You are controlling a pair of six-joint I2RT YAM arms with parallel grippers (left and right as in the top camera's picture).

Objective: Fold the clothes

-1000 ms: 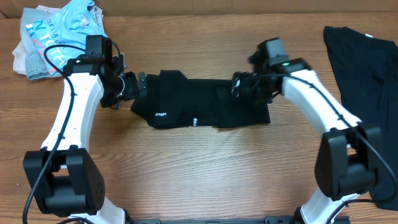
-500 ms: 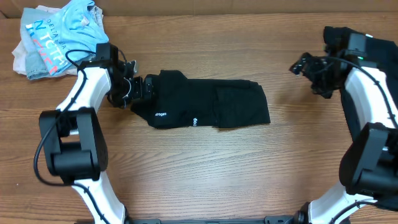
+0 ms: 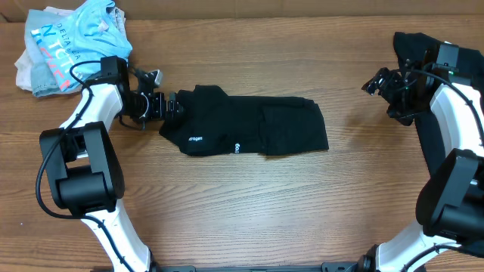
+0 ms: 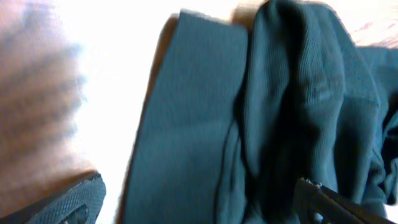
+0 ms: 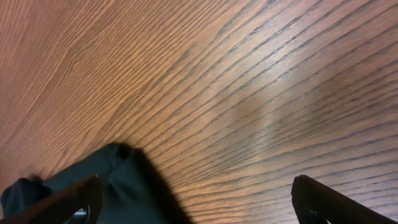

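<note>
Wooden table [image 3: 249, 204], viewed from overhead. At the right edge, loose black garment [image 3: 414, 47], partly behind the right arm. At centre, folded black garment [image 3: 257, 128], flat, a long rectangle with small white print near its front edge. At the far left corner, heap of light-blue and white clothes [image 3: 68, 45]. At the folded garment's left end, left gripper [image 3: 174, 106], fingers spread wide over the fabric, not clamped. Over bare wood just beside the loose garment, right gripper [image 3: 376, 81], likewise wide, holding nothing.

Folded black garment [image 3: 249, 128], flat, centred
</note>
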